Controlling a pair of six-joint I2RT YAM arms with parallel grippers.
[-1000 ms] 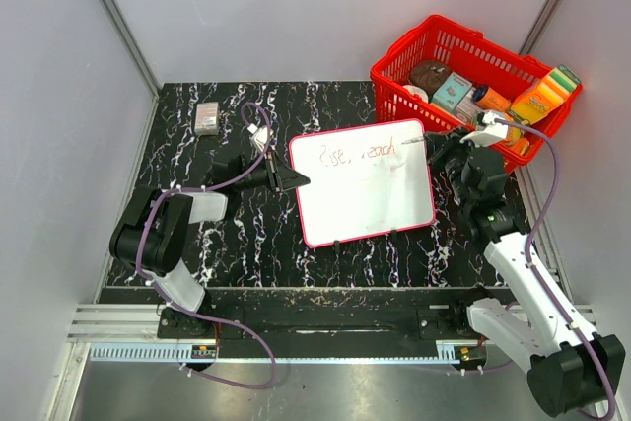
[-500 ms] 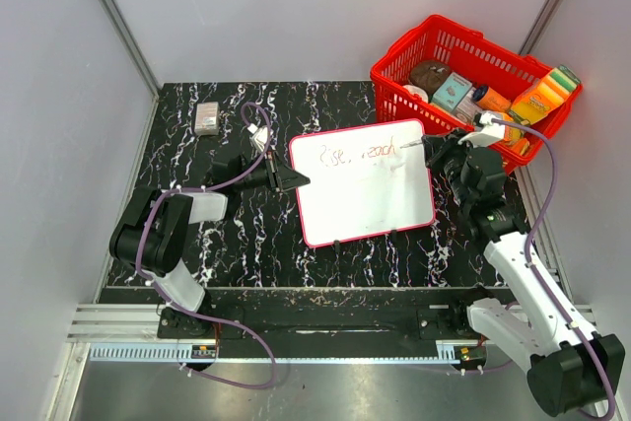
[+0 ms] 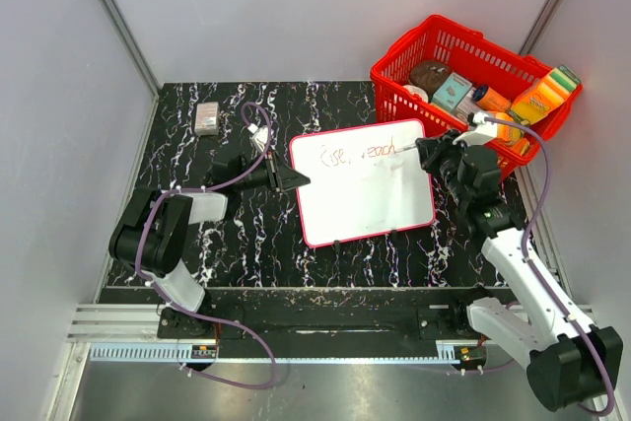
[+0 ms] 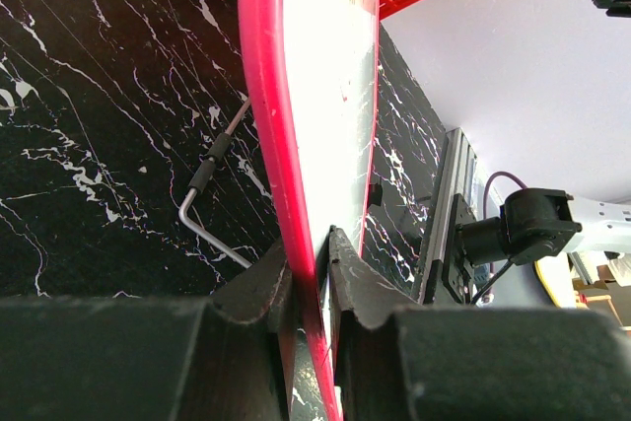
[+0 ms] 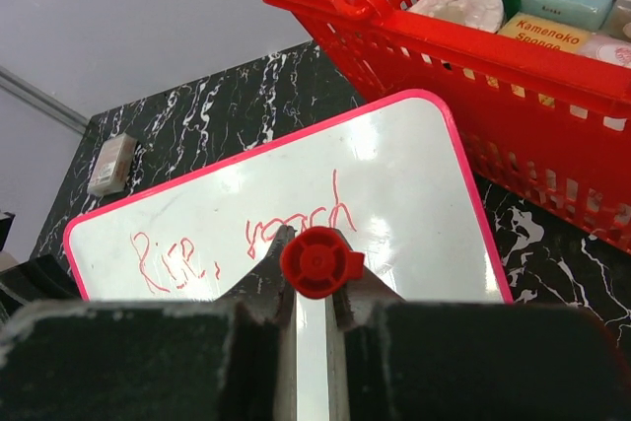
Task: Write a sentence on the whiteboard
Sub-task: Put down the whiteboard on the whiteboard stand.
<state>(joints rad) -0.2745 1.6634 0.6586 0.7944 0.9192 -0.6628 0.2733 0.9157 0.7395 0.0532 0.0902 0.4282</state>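
Note:
The whiteboard (image 3: 367,194) stands propped at a slant in the middle of the black marble table, red-rimmed. Its top row carries the sentence (image 3: 355,155) in red cursive, reading roughly "Rise, reach" (image 5: 296,229). My left gripper (image 3: 299,180) is shut on the board's left edge; in the left wrist view the red rim (image 4: 264,96) runs between the closed fingers (image 4: 345,278). My right gripper (image 3: 426,153) is shut on a red marker (image 5: 320,261), seen end-on. The marker's tip (image 3: 402,150) rests near the end of the last word.
A red basket (image 3: 399,96) full of packaged goods stands just behind the board's right corner, close to my right gripper. A small grey block (image 3: 207,117) lies at the back left. A bent wire stand (image 4: 212,199) props the board from behind. Grey walls enclose the table.
My right gripper has moved slightly left and down with the marker, still by the end of the last word. The left gripper and the board stay still.

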